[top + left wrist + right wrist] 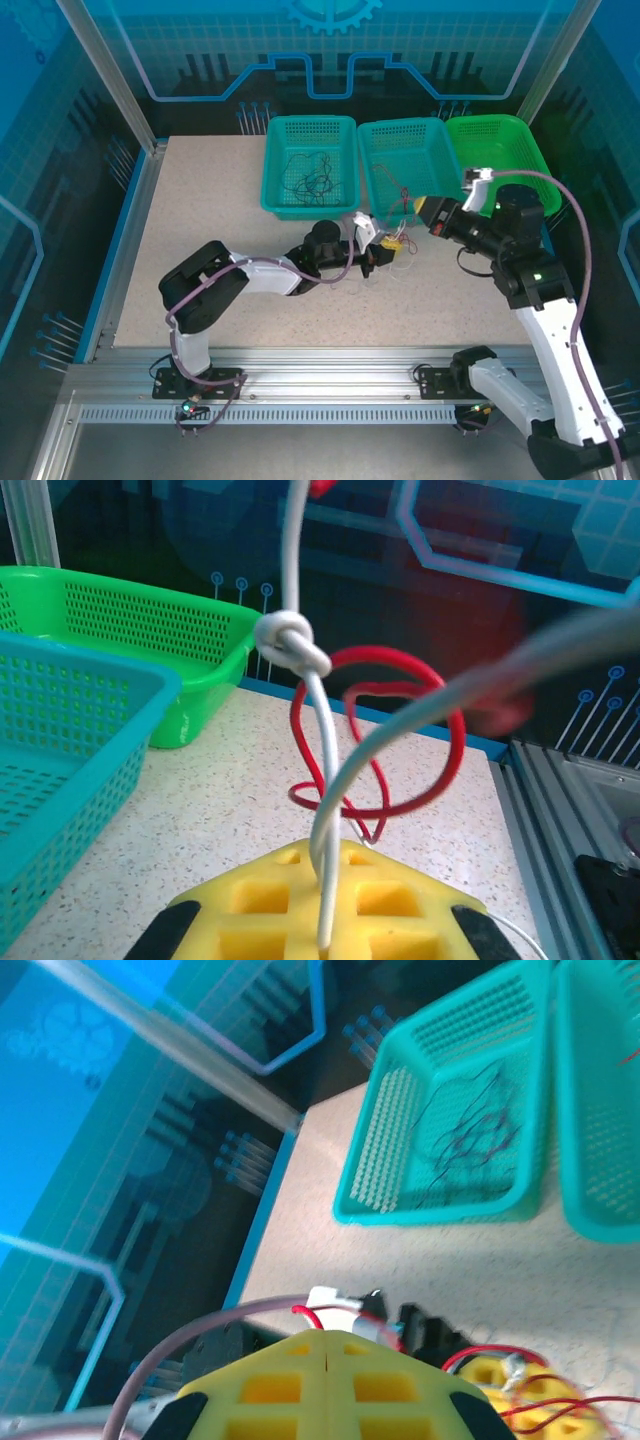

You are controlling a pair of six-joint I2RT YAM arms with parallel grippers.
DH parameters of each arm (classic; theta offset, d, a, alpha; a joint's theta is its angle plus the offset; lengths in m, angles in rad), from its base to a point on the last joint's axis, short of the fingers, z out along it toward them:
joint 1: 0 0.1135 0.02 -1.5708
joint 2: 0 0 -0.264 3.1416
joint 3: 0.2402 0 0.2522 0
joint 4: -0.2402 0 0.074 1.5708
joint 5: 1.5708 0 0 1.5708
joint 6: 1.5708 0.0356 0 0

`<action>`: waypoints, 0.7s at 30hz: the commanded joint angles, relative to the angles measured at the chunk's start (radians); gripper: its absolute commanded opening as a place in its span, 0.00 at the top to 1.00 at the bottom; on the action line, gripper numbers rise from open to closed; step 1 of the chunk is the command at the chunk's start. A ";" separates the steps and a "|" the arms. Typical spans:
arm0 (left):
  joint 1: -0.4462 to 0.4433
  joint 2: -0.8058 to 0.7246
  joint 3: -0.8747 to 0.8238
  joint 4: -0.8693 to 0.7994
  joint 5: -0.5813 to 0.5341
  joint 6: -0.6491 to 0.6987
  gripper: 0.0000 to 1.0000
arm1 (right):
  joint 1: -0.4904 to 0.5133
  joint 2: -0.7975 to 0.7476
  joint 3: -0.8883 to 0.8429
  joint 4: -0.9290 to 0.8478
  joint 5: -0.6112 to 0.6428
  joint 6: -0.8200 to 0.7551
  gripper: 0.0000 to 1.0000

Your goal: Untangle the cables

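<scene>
1. Left wrist cam: your left gripper [322, 880] is clamped tight, w/ the white cable [318, 780] nipped btwn its yellow pads [260, 900].
2. From the fingertips that cable runs straight up to a tight knot [290, 645], then on out of frame.
3. The red cable [440, 730] loops just beyond the fingertips, behind the white one, and crosses itself.
4. A blurred pale strand arcs up to the gripper's right. You can't tell if it's the same cable.
5. The green basket [150, 630] and the middle teal basket [60, 750] sit to the gripper's left on the speckled table [220, 780].
6. Right wrist cam: your right gripper [328, 1350] has its pads pressed together. You can't tell whether any wire is caught btwn them.
7. Just ahead and to its right, red strands tangle round the left gripper's yellow fingers.
8. Well ahead of it, the end teal basket [370, 1160] holds more thin dark and red cables [465, 1130].
9. Top cam: the two grippers sit close together, tip to tip, w/ the tangle [400, 240] btwn them.
</scene>
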 commanded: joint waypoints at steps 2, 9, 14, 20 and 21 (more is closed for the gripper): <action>-0.006 -0.078 -0.132 0.012 -0.060 0.025 1.00 | -0.185 -0.060 0.049 -0.095 0.048 0.021 1.00; 0.023 -0.230 -0.419 0.033 -0.201 -0.006 1.00 | -0.446 -0.079 0.098 -0.128 -0.038 0.027 1.00; 0.044 -0.314 -0.547 0.053 -0.258 -0.041 1.00 | -0.453 -0.072 0.038 -0.095 -0.099 0.039 1.00; 0.057 -0.348 -0.571 -0.010 -0.274 -0.022 1.00 | -0.440 -0.090 -0.023 -0.130 -0.096 0.007 1.00; 0.067 -0.350 -0.587 0.015 -0.275 -0.028 1.00 | -0.441 -0.095 -0.018 -0.139 -0.080 0.000 1.00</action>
